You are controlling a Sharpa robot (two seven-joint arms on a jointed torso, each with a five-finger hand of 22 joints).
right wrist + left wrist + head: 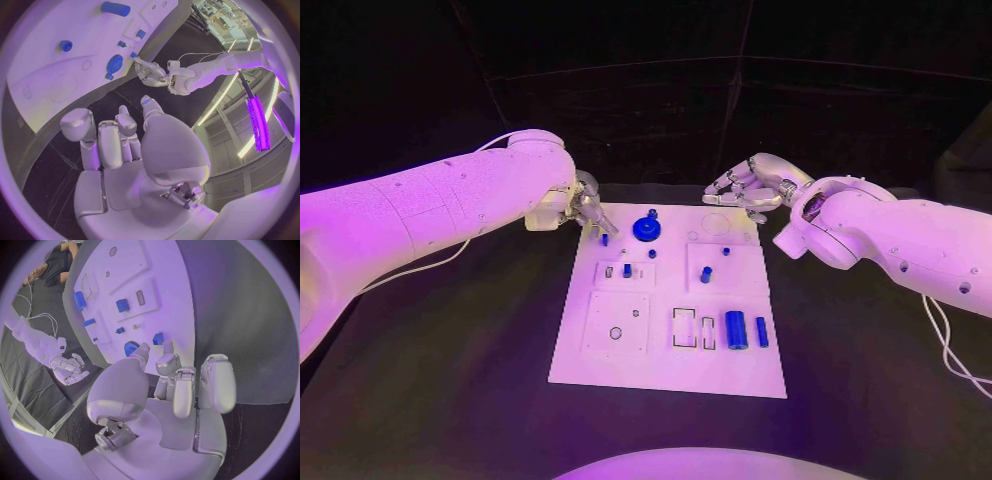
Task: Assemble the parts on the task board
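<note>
The task board (661,372) lies flat on the black table (459,400), so both hands can come down on it from above. It starts close to the robot and runs out to the two hands at its far end.

Closest to the robot and well away from both hands, a big blue roller (736,325) and a thin blue bar (762,332) lie on their sides. They are more on the right hand's side. Next to them are empty slots (685,328), and I think the two parts are waiting there to go in.

Closer to the hands, two small blue pegs (627,270) (707,273) stand up in little white blocks. They look like they are already in place.

Farther out, between the two hands, sits a round blue wheel (646,228). It is nearer the left hand.

The left hand (581,210) hangs over the far corner of the board with its fingers pointing down. A tiny blue piece (604,238) sits right at its fingertips (597,226). I cannot tell if the fingers pinch it or only touch it. I think the hand is low and close so it can work this piece into a hole.

The right hand (750,190) is at the other far corner, well away from the tiny piece. Its fingers are curled in and I see nothing in them. It seems to be waiting out of the way.
</note>
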